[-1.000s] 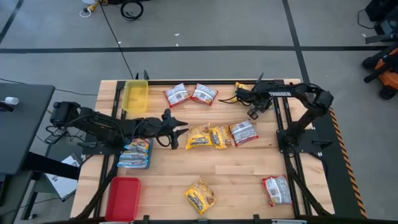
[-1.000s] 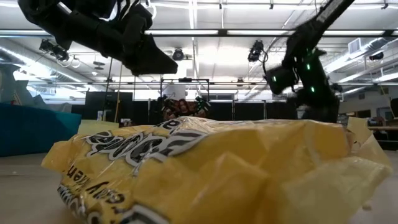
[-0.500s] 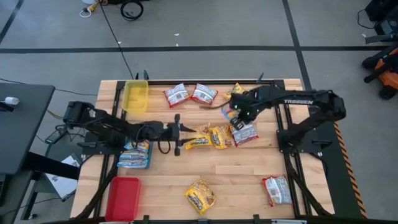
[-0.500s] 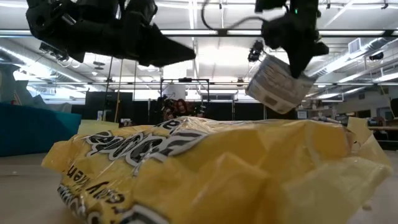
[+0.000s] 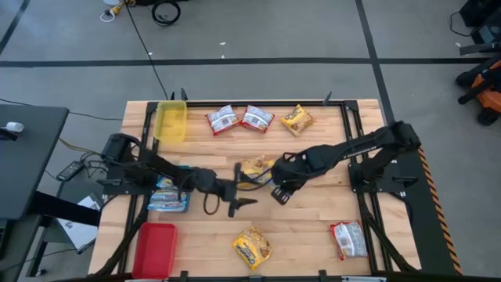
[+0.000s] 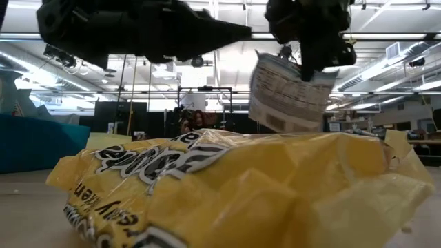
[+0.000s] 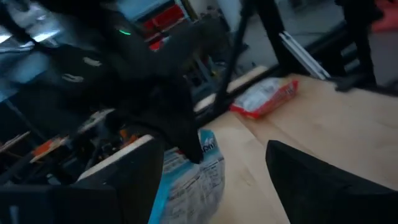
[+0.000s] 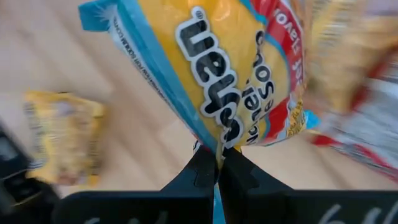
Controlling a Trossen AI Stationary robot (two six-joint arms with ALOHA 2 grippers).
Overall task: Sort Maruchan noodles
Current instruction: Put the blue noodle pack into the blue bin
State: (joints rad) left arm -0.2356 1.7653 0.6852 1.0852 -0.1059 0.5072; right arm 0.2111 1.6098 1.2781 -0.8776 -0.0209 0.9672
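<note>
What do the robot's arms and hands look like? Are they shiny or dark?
Both arms are dark, nearly black, built from slim jointed links. The left arm has black cables looping beside its base and ends in a left hand with two thin, pointed fingers. The right arm ends in a right hand with two flat black fingers. A small green light glows on the right wrist.

Left gripper mid-worktop, arm stretched low, jaws wide apart. Right gripper just beside it, pinched closed, arm reaching in from right edge.
</note>
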